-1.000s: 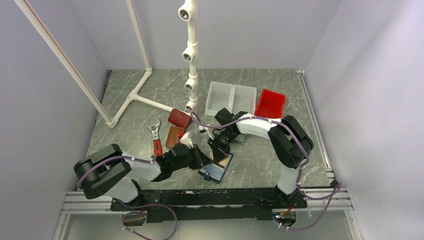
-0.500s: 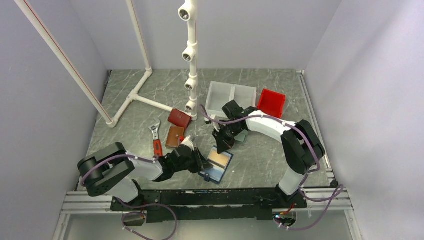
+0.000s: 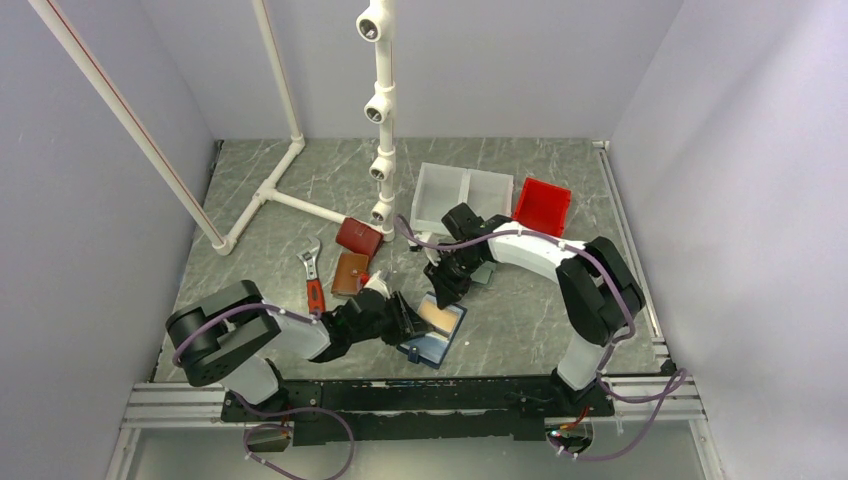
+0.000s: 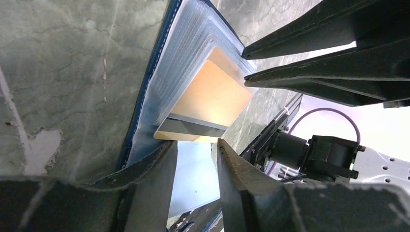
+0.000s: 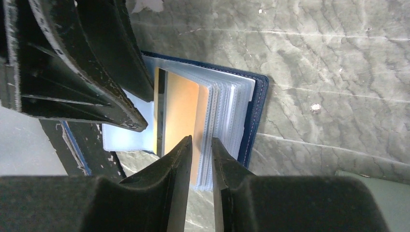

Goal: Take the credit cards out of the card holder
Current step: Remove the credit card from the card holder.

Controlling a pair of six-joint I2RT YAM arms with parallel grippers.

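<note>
Near the front edge of the counter (image 3: 520, 325), between the two arms, the card holder (image 3: 430, 348) lies open and flat, navy rim down. Its stack of clear plastic sleeves is fanned upward, and a light blue inner flap is spread toward the arm bases. An orange-tan credit card (image 5: 179, 108) sits in the sleeves, its face bare. A dark strip runs along its end by the flap.

From the far side, the right pincer (image 5: 199, 140) comes down on the card's outer long edge with its fingers nearly together. The card's edge and a few sleeves lie in the narrow slot between them. Whether the pads actually bite on the card cannot be told.

From the near left, the left pincer (image 4: 196, 145) lies low over the light blue flap, its tips just short of the card's end. Its fingers stand a little apart, and the flap shows through the gap.

Farther left on the counter lie a brown wallet (image 3: 349, 272), a dark red wallet (image 3: 358, 236) and a red-handled wrench (image 3: 313, 278), all well apart from the holder. A white tray (image 3: 462, 195) and a red bin (image 3: 541, 206) stand behind.
</note>
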